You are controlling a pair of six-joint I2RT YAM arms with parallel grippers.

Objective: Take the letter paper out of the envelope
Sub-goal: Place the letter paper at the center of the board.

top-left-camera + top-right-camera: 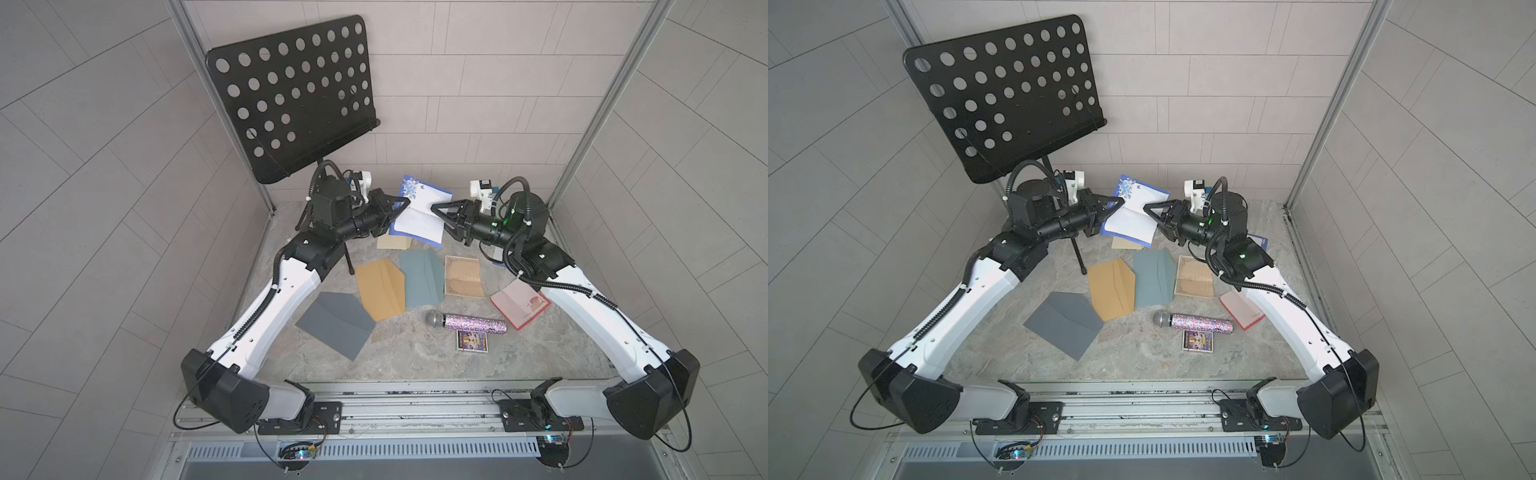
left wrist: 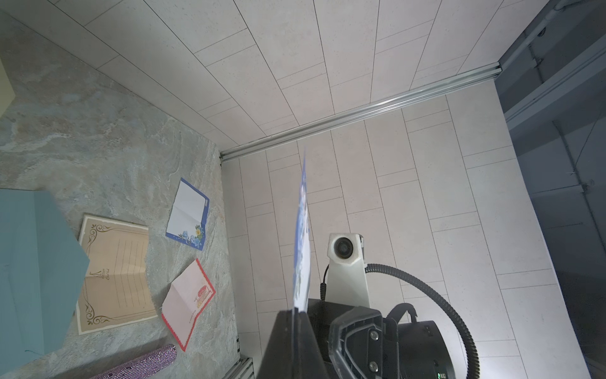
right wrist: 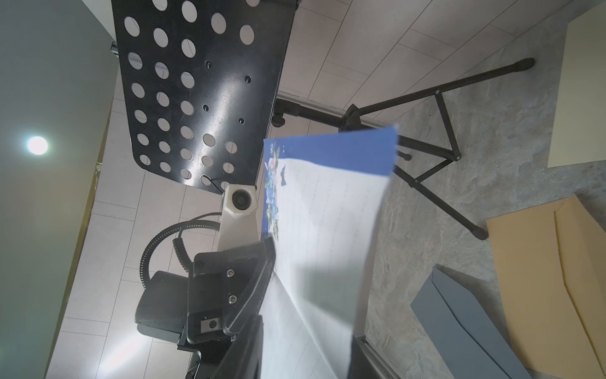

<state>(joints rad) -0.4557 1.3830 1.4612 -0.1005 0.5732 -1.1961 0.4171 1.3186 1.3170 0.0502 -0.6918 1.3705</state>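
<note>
**Letter paper held off the bench between two end effectors**

The letter paper (image 1: 419,220) (image 1: 1133,224), white with ruled lines and a blue floral border, hangs in the air above the middle of the bench's (image 1: 415,357) far edge, out of any envelope. Its long axis runs from the far edge toward the near edge, crosswise to the line between the two arms. The end with the blue flowers points at the rear wall. A fold crosses the sheet about halfway along, level with the two grasping points.

The left end effector (image 1: 406,202) (image 1: 1122,200) is clamped shut on the paper's left long edge. In the left wrist view the sheet (image 2: 301,256) appears edge-on, rising out of the closed jaws.

The right end effector (image 1: 433,206) (image 1: 1145,205) meets the opposite long edge. In the right wrist view the sheet (image 3: 328,213) runs down between its jaws, but I cannot tell whether they actually pinch it.

A cream envelope (image 1: 392,242) lies flat on the bench just below the paper's near end. Nearer the middle of the bench lie a mustard envelope (image 1: 380,289) and a teal envelope (image 1: 422,278) side by side, with a grey envelope (image 1: 336,324) toward the left edge.
</note>
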